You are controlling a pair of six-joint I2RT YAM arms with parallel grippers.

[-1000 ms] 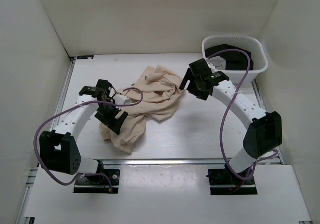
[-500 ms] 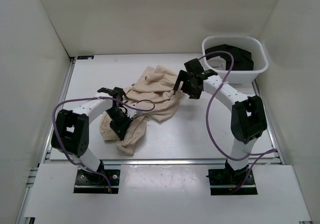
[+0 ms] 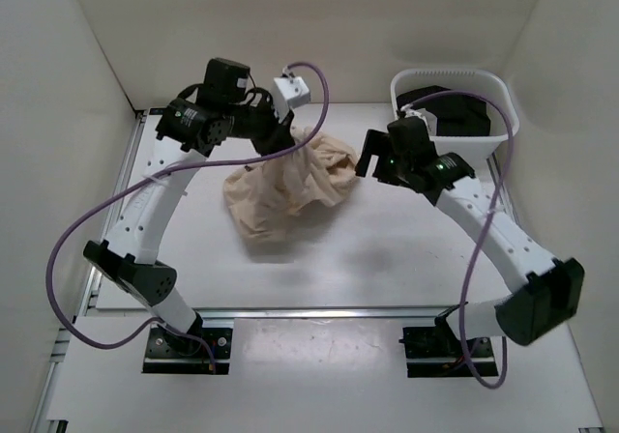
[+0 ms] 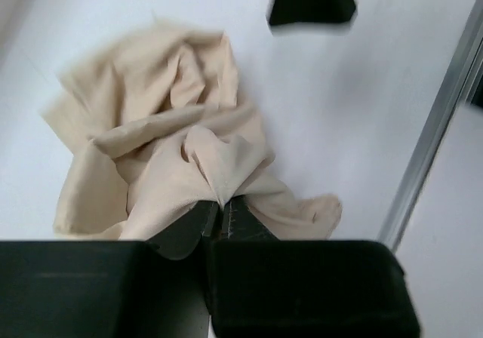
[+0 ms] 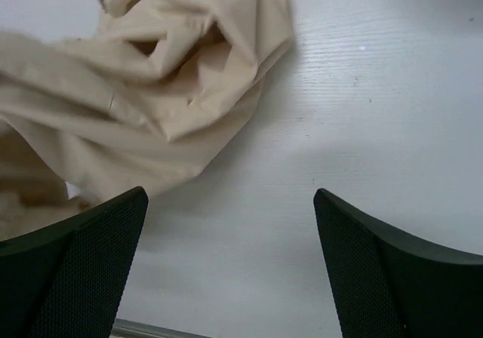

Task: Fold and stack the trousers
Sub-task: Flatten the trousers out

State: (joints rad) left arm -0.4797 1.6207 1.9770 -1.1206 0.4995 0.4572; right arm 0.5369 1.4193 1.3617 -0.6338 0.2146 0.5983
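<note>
I think I am at the very first step: getting the trousers (image 3: 285,187) out of a heap so they can be laid flat. No fold is made yet.

The trousers are a crumpled cream pile near the middle of the tabletop (image 3: 387,249), a little to the left. My left end effector (image 4: 220,211) is pinched tight on a bit of the cloth near the top of the pile. It holds that bit up, and the rest hangs down and bunches on the tabletop. I cannot tell if the pinch is on the waist, a leg or just a fold.

My right end effector (image 5: 230,196) is spread wide and holds nothing. It hovers just beside the right edge of the pile.

Next, I think the right one must find an edge of the cloth, best a waist corner or a cuff, and close on it. Then both arms can pull apart and spread the trousers out.

The white basket (image 3: 503,124) with black clothes (image 3: 455,114) sits at the far right, apart from all this.
</note>
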